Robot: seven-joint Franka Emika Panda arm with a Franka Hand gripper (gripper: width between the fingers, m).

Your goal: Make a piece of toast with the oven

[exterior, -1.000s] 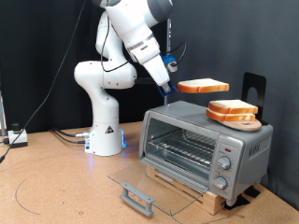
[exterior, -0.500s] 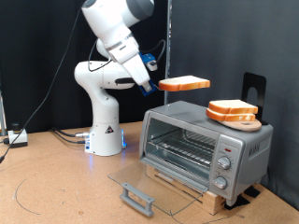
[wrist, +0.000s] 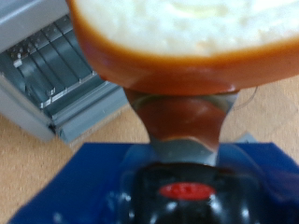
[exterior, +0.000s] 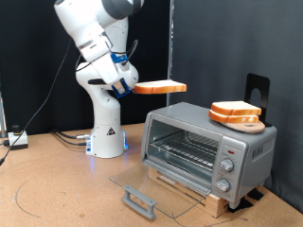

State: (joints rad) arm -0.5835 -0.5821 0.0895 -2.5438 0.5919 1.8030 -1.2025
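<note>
A: Golden-crusted piece of toast [exterior: 159, 87]: where is it sitting in the listing?

B: It is riding in the air, flat and level, resting on a spatula held in the gripper [exterior: 129, 87]. The slice is extending beyond the fingers toward the exterior view's right, so its free edge is pointing at the oven [exterior: 208, 148].

A: And the oven's entry?

B: It is standing low at the exterior view's right, silver-grey, with its glass door [exterior: 157, 186] lying open and flat in front. The wire rack [exterior: 185, 148] is showing bare inside. The held slice is hanging above and to the exterior view's left of the oven's top corner, well apart from the opening, which is lying lower and further right.

A: Anything else being catalogued?

B: Remaining slices [exterior: 235, 113] are resting stacked on a wooden board [exterior: 248, 124] on the oven's roof. In the wrist view, the toast's crust [wrist: 177, 70] is filling the frame just past the fingers, with the oven's rack [wrist: 51, 61] showing beyond it.

A: Judgement on the work?

B: The slice appears taken from the stack and is not yet inside.
</note>
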